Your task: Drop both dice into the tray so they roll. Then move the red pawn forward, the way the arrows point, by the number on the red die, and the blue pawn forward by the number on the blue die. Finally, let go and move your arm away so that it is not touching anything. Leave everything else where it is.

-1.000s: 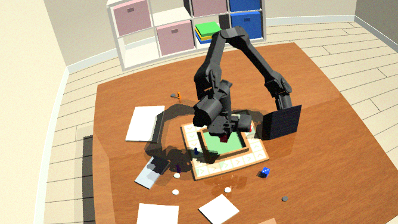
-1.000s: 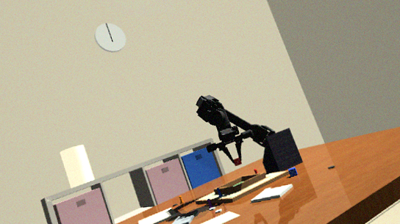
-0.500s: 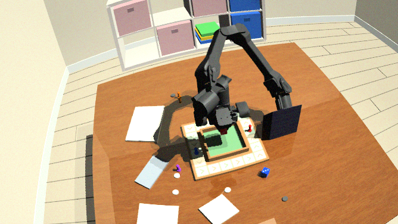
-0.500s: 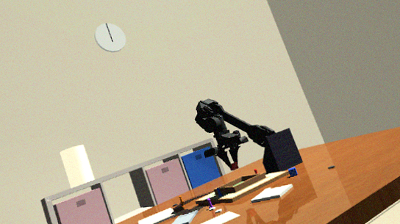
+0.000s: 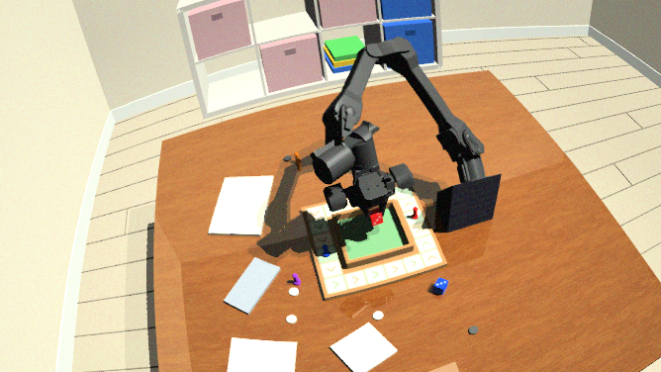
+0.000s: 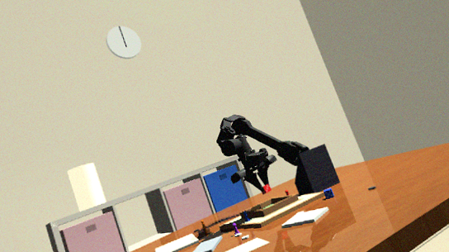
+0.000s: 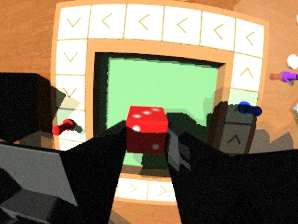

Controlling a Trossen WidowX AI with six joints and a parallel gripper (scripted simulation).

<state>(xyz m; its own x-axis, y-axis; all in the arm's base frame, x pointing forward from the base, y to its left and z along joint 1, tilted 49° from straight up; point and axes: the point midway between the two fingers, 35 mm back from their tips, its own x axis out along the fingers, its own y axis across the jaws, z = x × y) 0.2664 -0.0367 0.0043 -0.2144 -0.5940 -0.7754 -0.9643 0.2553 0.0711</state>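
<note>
My gripper (image 7: 145,127) (image 6: 265,189) is shut on the red die (image 5: 376,219) (image 6: 267,189) (image 7: 146,129) and holds it above the green-floored tray (image 5: 380,259) (image 7: 226,75). The blue die (image 5: 440,286) (image 6: 328,193) lies on the table off the board's corner, outside the wrist view. The red pawn (image 5: 415,213) (image 6: 286,192) (image 7: 64,127) stands on the board's track on the arm-base side. The blue pawn (image 5: 326,251) (image 6: 246,216) (image 7: 249,108) stands on the opposite side of the track. Arrows are printed on the squares; shadow covers some near the blue pawn.
A purple pawn (image 5: 296,279) (image 6: 235,229) (image 7: 288,76) stands off the board near white discs (image 5: 294,292) (image 5: 291,319). An orange pawn (image 5: 298,160) is beyond it. Flat white pads (image 5: 242,205) (image 5: 363,347), a pale blue pad (image 5: 252,285) and a dark disc (image 5: 473,329) lie around the board.
</note>
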